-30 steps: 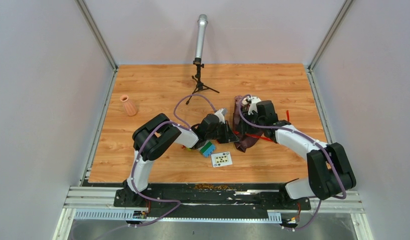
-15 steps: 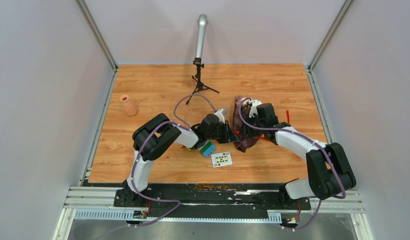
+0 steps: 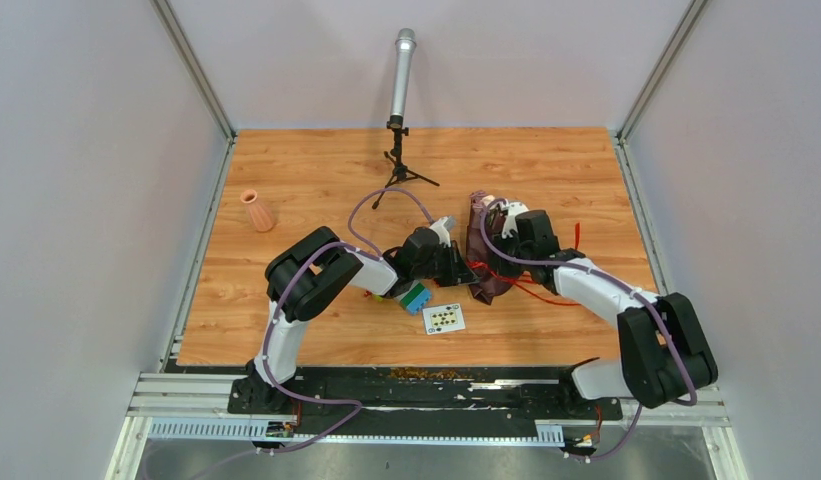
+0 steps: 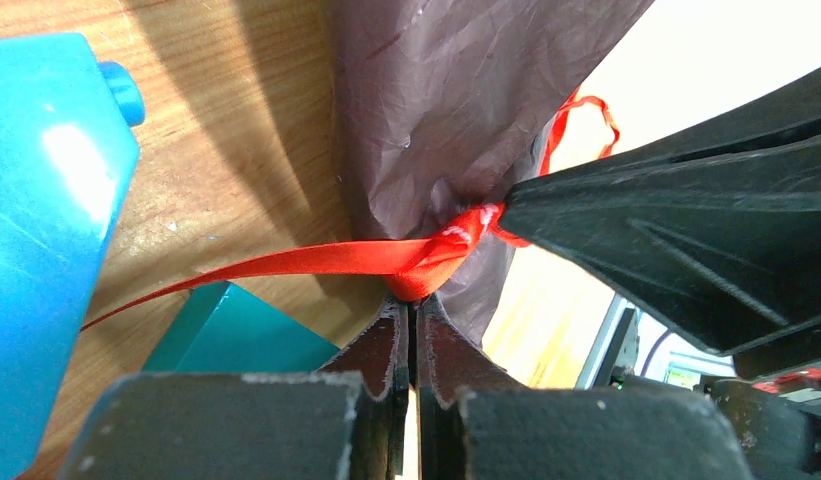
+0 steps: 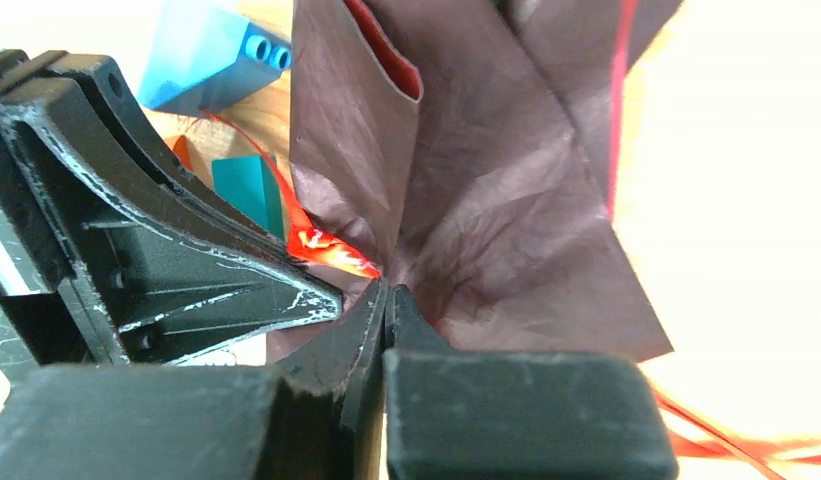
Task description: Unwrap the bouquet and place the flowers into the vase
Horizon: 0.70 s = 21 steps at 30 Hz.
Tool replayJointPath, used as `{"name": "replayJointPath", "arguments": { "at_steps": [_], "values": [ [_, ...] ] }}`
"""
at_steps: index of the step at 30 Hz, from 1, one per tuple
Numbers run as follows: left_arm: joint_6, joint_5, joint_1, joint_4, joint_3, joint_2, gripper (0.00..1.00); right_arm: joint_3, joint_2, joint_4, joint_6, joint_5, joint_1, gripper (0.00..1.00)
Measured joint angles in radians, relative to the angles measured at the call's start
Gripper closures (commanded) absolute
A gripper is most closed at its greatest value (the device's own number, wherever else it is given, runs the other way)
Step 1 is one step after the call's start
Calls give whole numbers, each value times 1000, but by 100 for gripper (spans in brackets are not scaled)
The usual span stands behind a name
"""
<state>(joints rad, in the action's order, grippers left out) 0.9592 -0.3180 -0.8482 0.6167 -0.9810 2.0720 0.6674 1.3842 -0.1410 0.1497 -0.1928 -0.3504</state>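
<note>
The bouquet (image 3: 488, 287) lies mid-table as a dark maroon paper wrap (image 4: 436, 100) (image 5: 486, 200), tied with a thin red ribbon (image 4: 316, 262) (image 5: 326, 245). My left gripper (image 3: 469, 268) (image 4: 414, 300) is shut on the ribbon just below its knot. Coming from the opposite side, my right gripper (image 3: 483, 264) (image 5: 386, 288) is shut too, its tips pinching the ribbon at the knot against the wrap. The two grippers' tips almost touch. The flowers are mostly hidden by the wrap and my right arm. The salmon-pink vase (image 3: 256, 211) stands upright at the far left, well away from both arms.
A grey microphone on a tripod (image 3: 399, 100) stands at the back centre. Blue and green toy blocks (image 3: 416, 297) (image 4: 46, 200) sit under my left wrist, beside a small dotted card (image 3: 444, 318). Loose ribbon trails right of the wrap (image 3: 536, 292).
My right gripper has closed from partly open to shut at the ribbon knot, its wrist shifting slightly. The left arm has stayed still, shut on the ribbon.
</note>
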Motion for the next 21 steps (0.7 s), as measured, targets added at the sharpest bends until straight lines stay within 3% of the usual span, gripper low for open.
{"name": "replayJointPath", "arguments": {
  "at_steps": [11,17,21],
  "values": [
    [0,-5,8,0,0,0,100,2,-229,-109,3,283,30,100],
    [0,-10,10,-3,0,0,100,1,-283,-177,33,435,127,100],
    [0,-13,12,-3,0,0,100,1,-311,-227,95,519,255,100]
  ]
}}
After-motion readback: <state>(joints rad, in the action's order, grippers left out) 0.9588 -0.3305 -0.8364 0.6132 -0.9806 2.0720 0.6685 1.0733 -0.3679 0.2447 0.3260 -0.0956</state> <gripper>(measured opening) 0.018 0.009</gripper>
